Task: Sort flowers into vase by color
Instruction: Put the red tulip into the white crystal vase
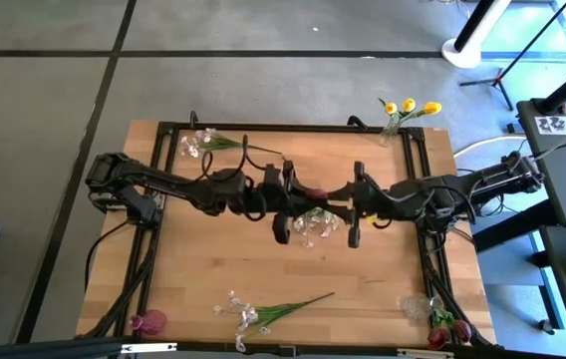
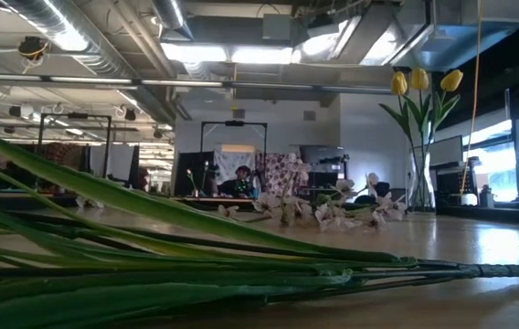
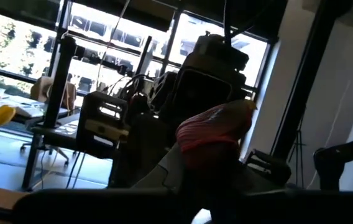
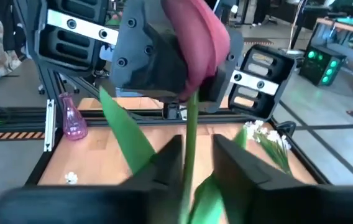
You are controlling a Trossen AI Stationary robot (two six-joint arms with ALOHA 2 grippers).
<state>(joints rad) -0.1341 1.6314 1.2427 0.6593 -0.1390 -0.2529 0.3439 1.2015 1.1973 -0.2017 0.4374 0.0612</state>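
A dark red tulip (image 1: 315, 194) hangs over the table's middle between my two grippers, which face each other. Its head (image 4: 196, 43) stands upright in front of my left gripper's grey body (image 4: 151, 56). The green stem (image 4: 190, 134) runs down between the fingers of my right gripper (image 4: 196, 158), along with a leaf (image 4: 209, 196). My left gripper (image 1: 288, 199) is shut, and the tulip head (image 3: 217, 127) shows close above its dark fingers. My right gripper (image 1: 351, 207) comes in from the table's right. My left gripper holds the dark red tulip somewhere below its head (image 3: 207, 152). Its own dark fingers and the head hide the place of contact. The head stands upright above the fingers, clear of the table. My right gripper has the tulip's stem (image 4: 190, 155) between its two fingers, well below the head. The fingers come level from the table's right and lie across the stem, one on each side. The stem runs upright through them, and the flower is clear of the table.
Yellow tulips (image 1: 409, 107) stand in a clear vase at the far right corner. Dark red tulips (image 1: 449, 329) stand at the near right, a pink vase (image 1: 147, 321) at the near left. White sprays lie at the far left (image 1: 199, 143), near edge (image 1: 253, 311) and middle (image 1: 313, 227).
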